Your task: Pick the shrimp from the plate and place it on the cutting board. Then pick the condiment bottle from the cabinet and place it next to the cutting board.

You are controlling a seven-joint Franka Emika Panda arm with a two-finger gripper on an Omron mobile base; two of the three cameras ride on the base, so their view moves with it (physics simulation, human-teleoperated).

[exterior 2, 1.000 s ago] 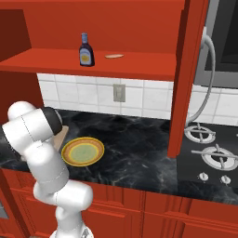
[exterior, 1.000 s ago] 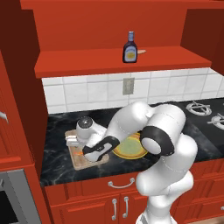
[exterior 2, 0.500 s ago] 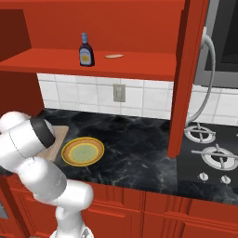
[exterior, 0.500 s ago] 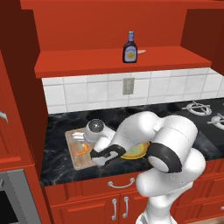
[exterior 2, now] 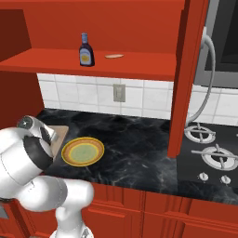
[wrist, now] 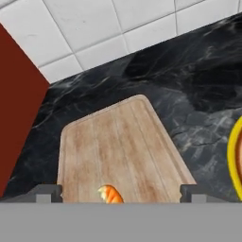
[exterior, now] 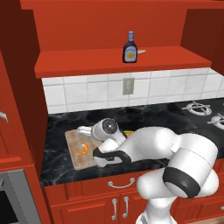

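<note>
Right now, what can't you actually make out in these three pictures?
- Plate, left base view: the arm covers all but a yellow sliver.
- Shrimp, hand view: the gripper's grey body hides its lower part.
- Cutting board, right base view: mostly behind the arm.
- Condiment bottle label: too small to read.

Light tan cutting board (wrist: pixel 120 149) with darker grain lines running lengthwise. Orange shrimp (exterior: pixel 82 150) with paler stripes (a bright tip of it above the gripper's grey body in the hand view). Yellow-orange rim and pale green centre on the plate (exterior 2: pixel 71 145). Dark brown-purple condiment bottle (exterior: pixel 129 47), pale blue-grey cap, pale blue label with a round yellow-orange spot. Solid red cabinet (exterior: pixel 109 26). Black counter (exterior 2: pixel 139 148) veined with grey marbling. White wall tiles (exterior: pixel 83 94) with thin grey grout lines. White arm (exterior: pixel 153 146) with dark joints.
</note>
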